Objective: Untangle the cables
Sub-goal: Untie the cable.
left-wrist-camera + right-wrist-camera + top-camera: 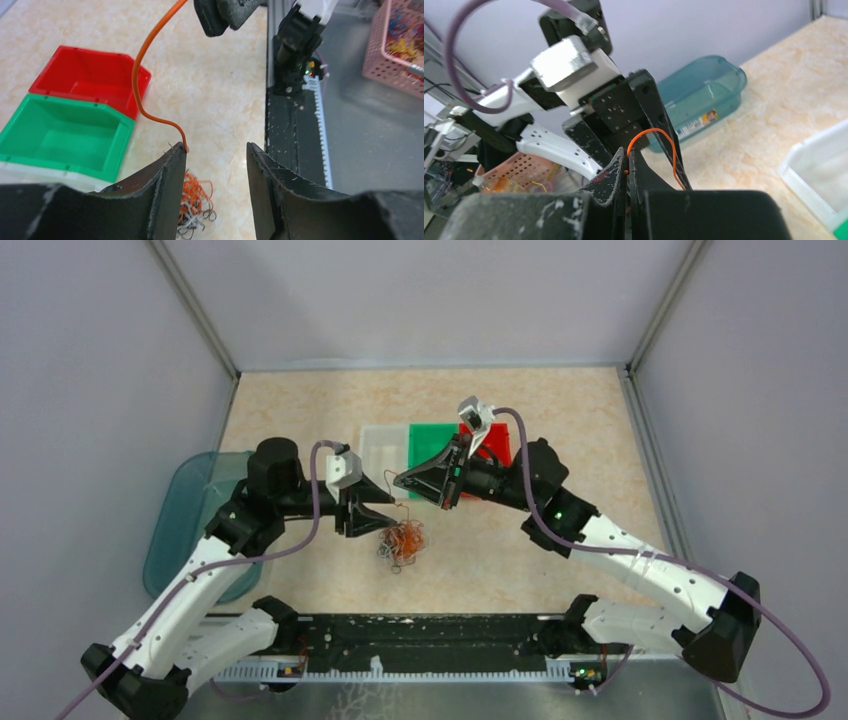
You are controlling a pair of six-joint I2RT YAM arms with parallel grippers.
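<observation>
The right end effector (628, 160) was pressed together at its tips. It pinched one orange cable (136, 75) and held it raised above the worktop (300, 410). From that pinch the cable curved down to the left end effector (216, 150), where it passed the tip of one finger (167, 185) and ran on down to the other cables. The left fingers stood spread, with a clear gap between them and nothing clamped. Below them lay the rest of the cables (402, 540), a small tangled heap of orange, white and black strands near the middle of the worktop. A white bin (383, 450), a green bin (430, 445) and a red bin (495, 445) sat side by side behind the heap. A teal tub (190, 520) rested at the left edge, and a pink basket (395, 45) stood off the worktop.
</observation>
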